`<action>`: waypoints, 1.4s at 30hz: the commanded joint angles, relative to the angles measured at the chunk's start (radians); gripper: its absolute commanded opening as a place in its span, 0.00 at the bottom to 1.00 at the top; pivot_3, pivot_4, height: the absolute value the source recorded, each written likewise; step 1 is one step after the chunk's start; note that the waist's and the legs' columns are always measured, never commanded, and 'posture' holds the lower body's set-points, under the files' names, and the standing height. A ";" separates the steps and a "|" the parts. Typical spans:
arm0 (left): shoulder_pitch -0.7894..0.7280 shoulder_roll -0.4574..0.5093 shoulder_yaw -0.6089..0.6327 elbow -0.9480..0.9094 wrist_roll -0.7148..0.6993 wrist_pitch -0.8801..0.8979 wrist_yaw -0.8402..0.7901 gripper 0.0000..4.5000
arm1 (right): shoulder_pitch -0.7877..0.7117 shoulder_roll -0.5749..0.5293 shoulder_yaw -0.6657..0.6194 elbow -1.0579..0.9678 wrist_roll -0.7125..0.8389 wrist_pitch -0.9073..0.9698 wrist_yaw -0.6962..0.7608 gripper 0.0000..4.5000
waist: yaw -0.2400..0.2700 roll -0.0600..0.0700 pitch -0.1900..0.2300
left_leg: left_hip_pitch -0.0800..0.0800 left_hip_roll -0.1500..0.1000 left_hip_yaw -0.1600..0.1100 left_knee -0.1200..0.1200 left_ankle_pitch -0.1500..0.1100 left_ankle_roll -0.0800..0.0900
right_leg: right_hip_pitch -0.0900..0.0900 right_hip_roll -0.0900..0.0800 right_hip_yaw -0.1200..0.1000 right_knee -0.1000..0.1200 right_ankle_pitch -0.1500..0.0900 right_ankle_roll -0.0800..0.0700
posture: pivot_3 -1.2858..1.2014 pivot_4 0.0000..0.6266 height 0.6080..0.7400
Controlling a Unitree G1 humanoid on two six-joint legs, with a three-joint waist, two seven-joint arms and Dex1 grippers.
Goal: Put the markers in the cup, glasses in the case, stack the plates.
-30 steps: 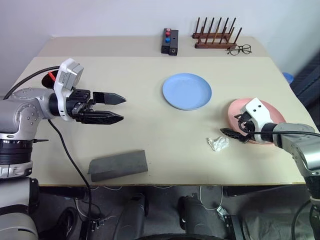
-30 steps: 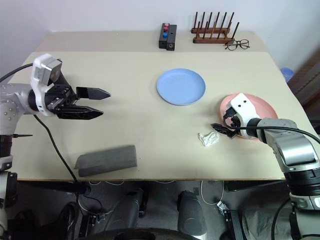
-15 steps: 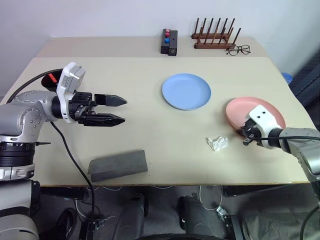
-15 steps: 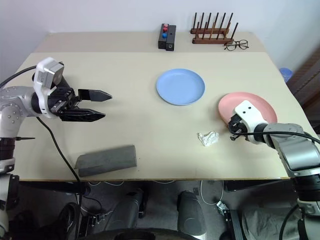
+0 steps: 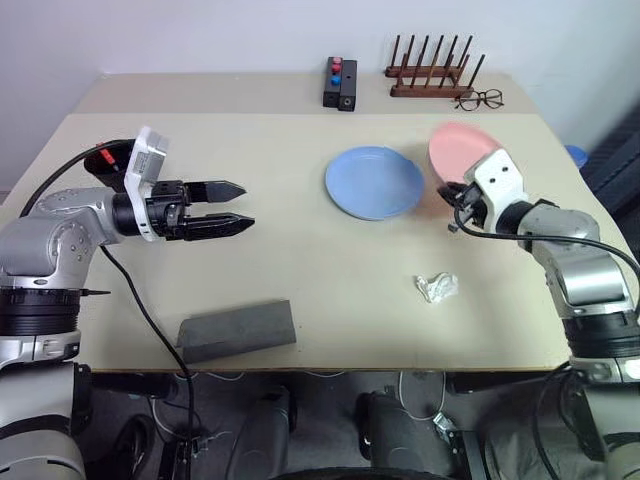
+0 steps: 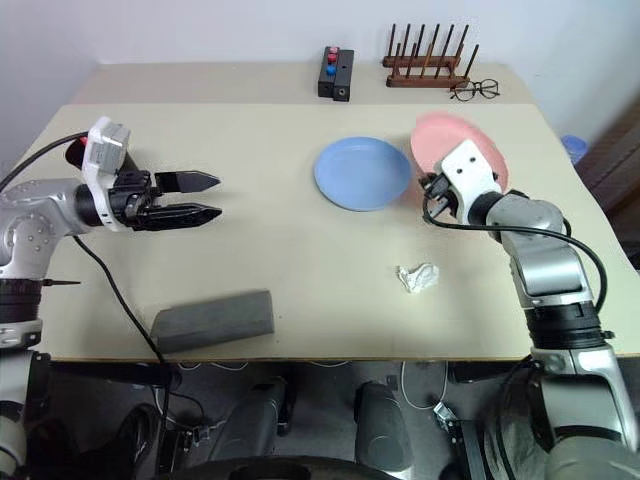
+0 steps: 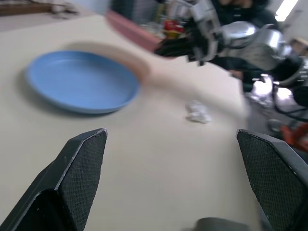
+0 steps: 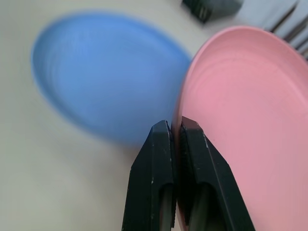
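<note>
Now the right tool (image 8: 174, 126) is pinched shut on the rim of the round salmon pink plastic plate (image 6: 447, 140), holding it tilted up off the worktop (image 5: 300, 280), just beside the round light blue plastic plate (image 5: 374, 182). To stack well, I think the pink plate should go over the middle of the blue one, tip flat, come down softly, and only then be let go. The left tool (image 5: 235, 207) hangs wide open over the worktop, holding nothing. A flat grey case (image 5: 236, 330) lies near the front edge.
</note>
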 commanded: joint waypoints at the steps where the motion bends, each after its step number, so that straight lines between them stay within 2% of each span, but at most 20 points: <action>1: -0.001 0.003 0.030 -0.008 0.000 -0.022 0.007 1.00 | -0.015 0.005 -0.017 0.006 -0.020 -0.042 -0.007 0.01 | -0.002 0.000 0.000 | 0.000 0.000 0.000 0.000 0.000 0.000 | 0.000 0.000 0.000 0.000 0.000 0.000 | 0.52 0.24 1.00; 10: 0.009 0.014 0.045 -0.005 -0.018 -0.013 -0.009 1.00 | -0.033 0.061 -0.009 0.015 -0.043 -0.118 -0.019 0.01 | -0.012 0.000 0.000 | 0.002 0.001 0.001 -0.001 0.000 0.000 | -0.001 0.001 0.002 0.001 0.001 0.001 | 0.52 0.24 1.00; 29: 0.009 0.013 0.047 -0.005 -0.015 -0.012 -0.011 1.00 | -0.034 0.064 -0.011 0.019 -0.047 -0.125 -0.017 0.01 | -0.008 0.000 0.000 | 0.001 0.001 0.001 0.000 0.000 0.000 | 0.000 0.001 0.003 0.001 0.001 0.001 | 0.52 0.24 1.00; 31: 0.013 0.009 0.069 0.000 -0.021 -0.004 0.019 1.00 | -0.046 0.087 0.031 0.021 -0.073 -0.145 -0.017 0.01 | -0.009 0.000 0.000 | 0.001 0.001 0.001 0.000 0.000 0.000 | 0.000 0.001 0.003 0.001 0.001 0.001 | 0.52 0.24 1.00; 32: 0.066 0.021 0.112 -0.042 -0.023 -0.011 0.045 1.00 | -0.111 0.161 0.085 0.073 -0.080 -0.175 -0.002 0.01 | -0.018 0.000 0.000 | 0.001 0.001 0.001 0.000 0.000 0.000 | 0.000 0.001 0.003 0.001 0.001 0.001 | 0.52 0.24 1.00; 34: 0.085 0.029 0.118 -0.065 -0.020 -0.017 0.046 1.00 | -0.169 0.198 0.105 0.122 -0.072 -0.189 0.035 0.01 | -0.040 0.000 0.000 | 0.004 0.001 0.003 -0.002 0.000 0.000 | 0.000 0.002 0.005 0.001 0.001 0.000 | 0.52 0.24 1.00; 42: 0.073 0.027 0.105 -0.063 -0.018 -0.014 0.038 1.00 | -0.175 0.190 0.085 0.146 -0.077 -0.206 0.060 0.01 | -0.008 -0.001 0.000 | 0.002 0.001 0.002 -0.002 0.000 0.000 | -0.002 0.004 0.006 0.001 0.002 0.001 | 0.52 0.24 1.00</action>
